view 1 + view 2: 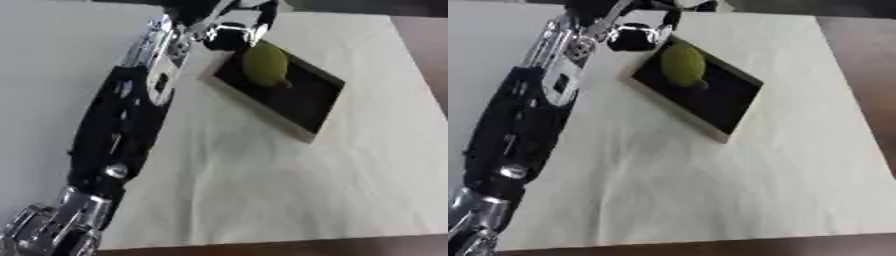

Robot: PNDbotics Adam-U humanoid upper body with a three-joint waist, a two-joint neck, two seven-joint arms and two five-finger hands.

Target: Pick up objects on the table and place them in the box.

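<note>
My left arm (122,125) comes in from the lower left and stretches up across the counter (289,190) to the far edge of the box (302,131). My left robot hand (234,31) sits at the box's upper left corner, partly cut off by the top of the view. Its fingers are held in the air well above the rim, and the tips are clear of the green fruit (265,65). They are open, not closed on the fruit, though the hand's dark parts run together with the box's dark interior. The fruit lies just below and to the right of the hand, inside the box, against the upper left part of the dark floor. It is oval, yellow-green, with a small stub at its lower right end. The box is shallow and rectangular, with pale walls and a black inside. It lies askew on the counter, its long side running down and to the right away from the hand. The counter is covered with a pale, slightly creased cloth. A brown strip of bare counter (859,75) shows well to the right of the hand, and another along the near edge. My right robot hand shows in neither view.
</note>
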